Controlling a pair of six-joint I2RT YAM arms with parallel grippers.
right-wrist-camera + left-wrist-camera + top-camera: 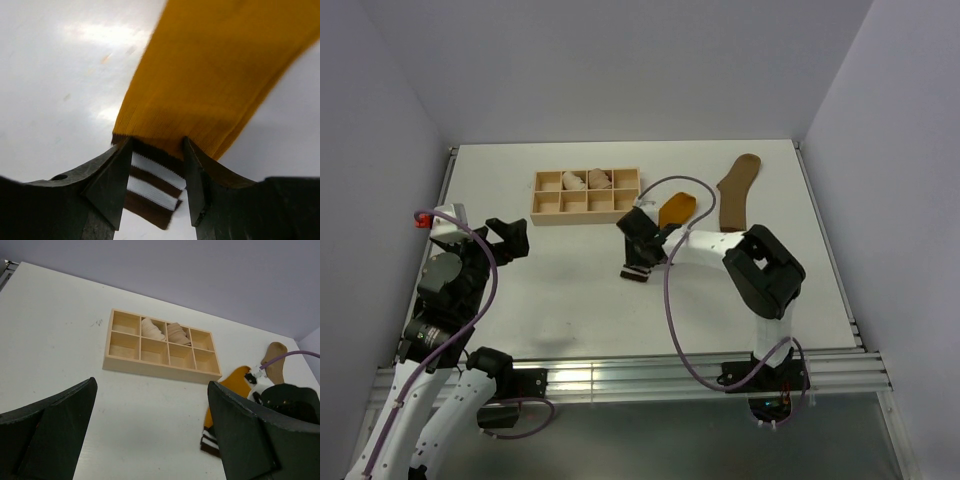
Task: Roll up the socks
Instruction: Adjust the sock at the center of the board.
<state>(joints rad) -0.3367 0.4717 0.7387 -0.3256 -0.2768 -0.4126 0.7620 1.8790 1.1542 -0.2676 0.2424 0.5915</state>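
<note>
Right wrist view: lose mustard sock (200,75) past 12 and 2 o'clock edges; cannot see sides of striped cuff (152,187) under right gripper (157,145) fingers; unable to tell pinched from merely straddled.
Top view: make out only toe and cuff, middle hidden beneath that gripper.
Left wrist view: catch toe, heel and part of leg of olive sock (275,357) at 3 o'clock, rest behind right arm (287,400); find left gripper (152,390) fingers cropped at 6 o'clock.
</note>
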